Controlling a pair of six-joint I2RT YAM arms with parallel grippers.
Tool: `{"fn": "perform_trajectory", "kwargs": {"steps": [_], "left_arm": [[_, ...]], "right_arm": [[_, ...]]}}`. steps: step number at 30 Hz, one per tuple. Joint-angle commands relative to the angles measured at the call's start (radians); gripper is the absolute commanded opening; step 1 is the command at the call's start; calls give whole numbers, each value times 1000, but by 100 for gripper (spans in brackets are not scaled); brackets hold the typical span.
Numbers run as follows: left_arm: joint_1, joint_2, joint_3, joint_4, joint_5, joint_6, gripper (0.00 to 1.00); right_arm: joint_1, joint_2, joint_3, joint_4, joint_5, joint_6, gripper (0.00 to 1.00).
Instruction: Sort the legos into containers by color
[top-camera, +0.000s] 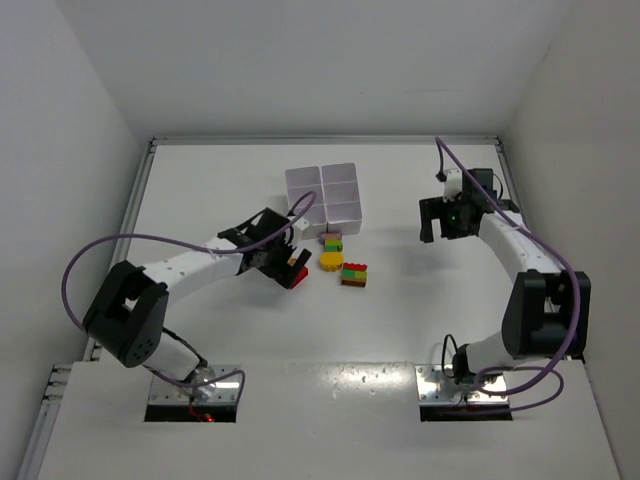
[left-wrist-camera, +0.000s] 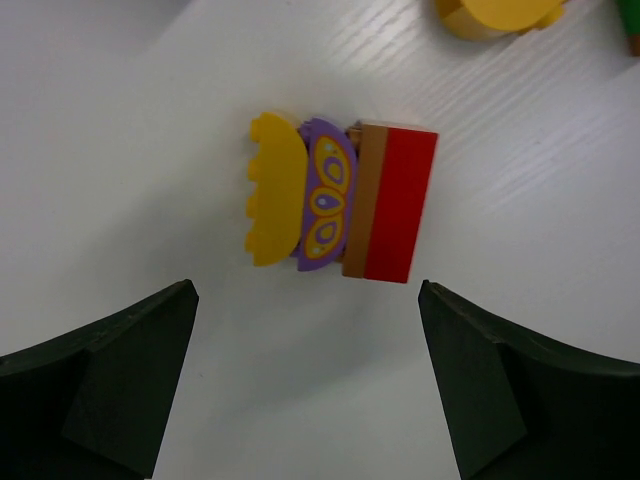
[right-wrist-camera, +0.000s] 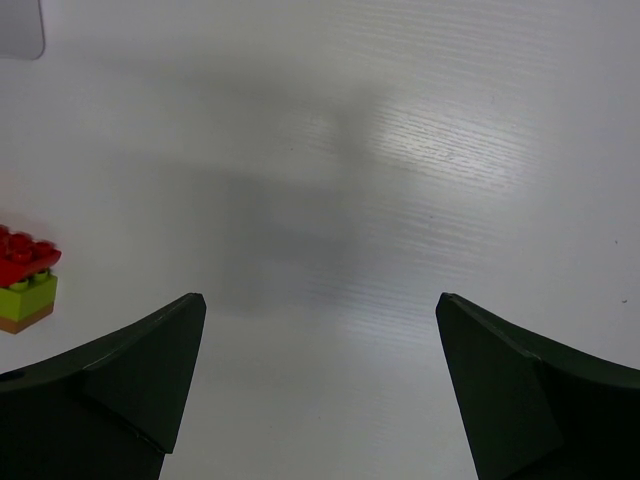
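Note:
A clump of legos (left-wrist-camera: 340, 200), yellow, purple, brown and red pieces stuck side by side, lies on the table just ahead of my left gripper (left-wrist-camera: 307, 290). The jaws stand open and hold nothing. From above, that left gripper (top-camera: 285, 262) hovers over the clump (top-camera: 297, 275), left of a round yellow lego (top-camera: 331, 260). A red, green and brown stack (top-camera: 354, 274) and a small mixed clump (top-camera: 332, 240) lie near the white six-compartment tray (top-camera: 322, 197). My right gripper (top-camera: 447, 220) hangs open and empty to the right (right-wrist-camera: 321, 300), with the red-lime stack (right-wrist-camera: 25, 285) at its far left.
The round yellow lego (left-wrist-camera: 495, 15) shows at the top of the left wrist view. A corner of the tray (right-wrist-camera: 20, 30) sits at the upper left of the right wrist view. White walls close the table at the back and sides.

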Motion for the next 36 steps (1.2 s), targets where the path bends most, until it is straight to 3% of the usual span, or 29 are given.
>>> {"fn": "perform_trajectory", "kwargs": {"steps": [1,15,36], "left_arm": [[-6,30,27,61,-98,-29,100],[15,132,76,97,109,42,100],[6,261,85,129,61,10,100]], "right_arm": [[4,-45,-9,8,-9,-7,99],[4,-54,-18,-2,1,-16,99],[4,-36,-28,-2,1,-25,99]]}}
